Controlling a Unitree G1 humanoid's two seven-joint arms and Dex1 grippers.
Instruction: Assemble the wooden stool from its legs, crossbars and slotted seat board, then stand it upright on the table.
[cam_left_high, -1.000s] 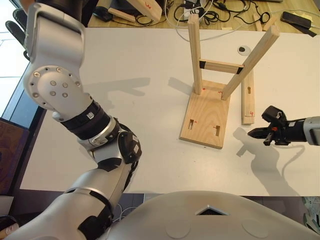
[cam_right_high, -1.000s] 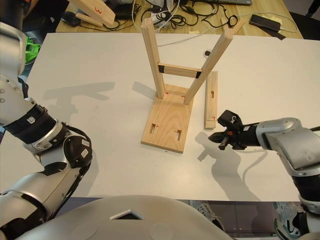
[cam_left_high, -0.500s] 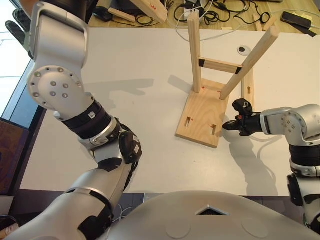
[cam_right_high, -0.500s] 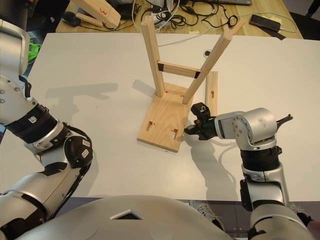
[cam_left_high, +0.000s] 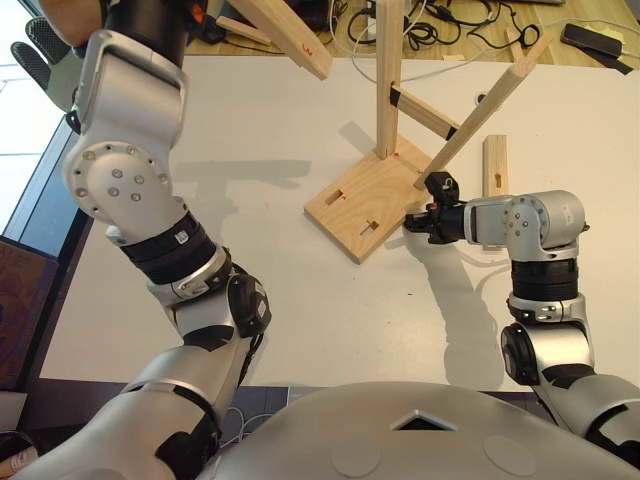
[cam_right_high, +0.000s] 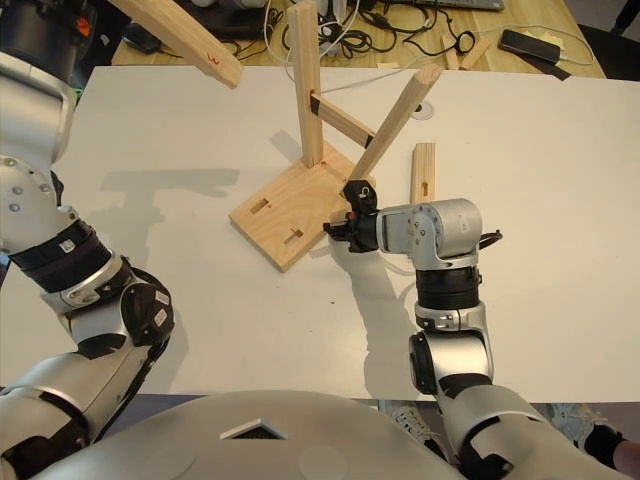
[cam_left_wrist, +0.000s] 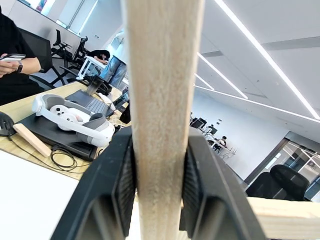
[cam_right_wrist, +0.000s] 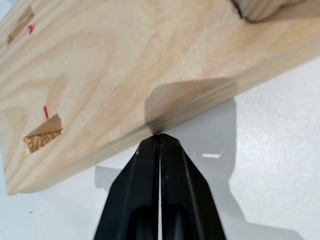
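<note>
Seat board (cam_left_high: 365, 195) swings, slides toward robot's left on desk (cam_left_high: 300, 300). Right pincer (cam_right_wrist: 159, 137) follows: fingers pressed together, tip touching board's near edge, board beyond it leftward. Left pincer (cam_left_wrist: 160, 175) clamps spare leg (cam_left_high: 290, 35) aloft.

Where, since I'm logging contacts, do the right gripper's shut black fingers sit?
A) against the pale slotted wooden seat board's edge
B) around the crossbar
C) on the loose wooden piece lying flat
A: the right gripper meets the pale slotted wooden seat board at its edge.
</note>
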